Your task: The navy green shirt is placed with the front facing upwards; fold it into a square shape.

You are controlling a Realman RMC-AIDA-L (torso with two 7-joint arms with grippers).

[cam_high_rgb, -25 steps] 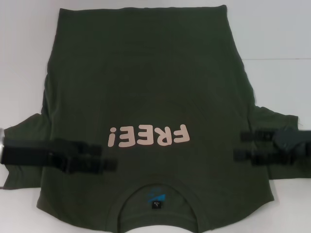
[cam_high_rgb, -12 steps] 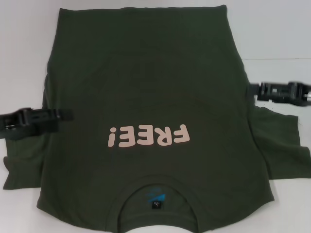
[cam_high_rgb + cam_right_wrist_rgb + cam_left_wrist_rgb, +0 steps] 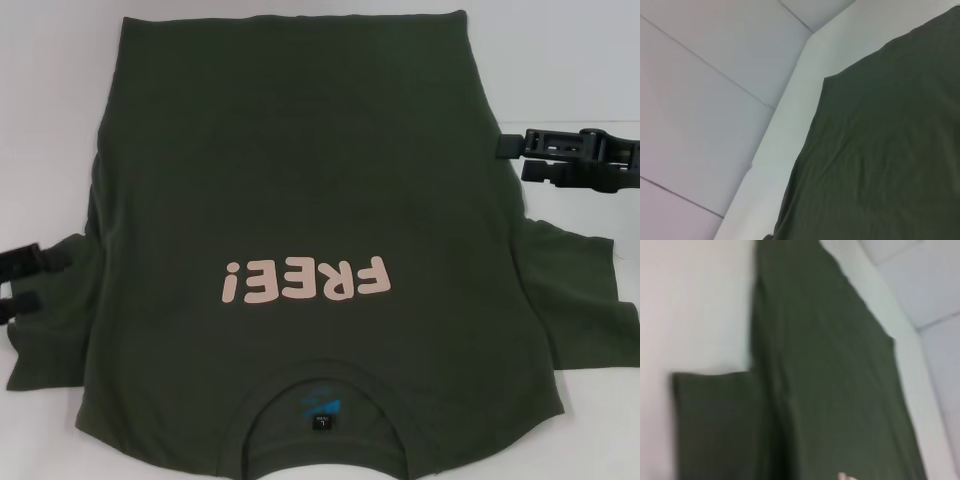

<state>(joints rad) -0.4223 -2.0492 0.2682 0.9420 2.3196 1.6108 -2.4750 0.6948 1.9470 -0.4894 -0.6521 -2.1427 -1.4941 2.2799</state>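
Note:
The navy green shirt [image 3: 300, 190] lies spread flat on the white table, front up, with pale pink "FREE!" lettering [image 3: 305, 280] and the collar label [image 3: 322, 408] nearest me. Both sleeves stick out sideways. My left gripper [image 3: 48, 278] is open and empty at the picture's left edge, over the left sleeve [image 3: 50, 340]. My right gripper [image 3: 512, 158] is open and empty beside the shirt's right side seam, beyond the right sleeve [image 3: 575, 300]. The left wrist view shows the shirt body [image 3: 830, 390] and one sleeve [image 3: 715, 425]. The right wrist view shows a hem corner [image 3: 880, 150].
The white table [image 3: 570, 60] extends past the shirt on both sides and at the far end. In the right wrist view the table's edge [image 3: 785, 125] runs beside the hem, with pale floor tiles [image 3: 700, 100] beyond it.
Both grippers have drawn outward off the shirt's chest area. The left one has pulled back to the left edge. The right one has moved farther away along the right seam. The shirt has not shifted.

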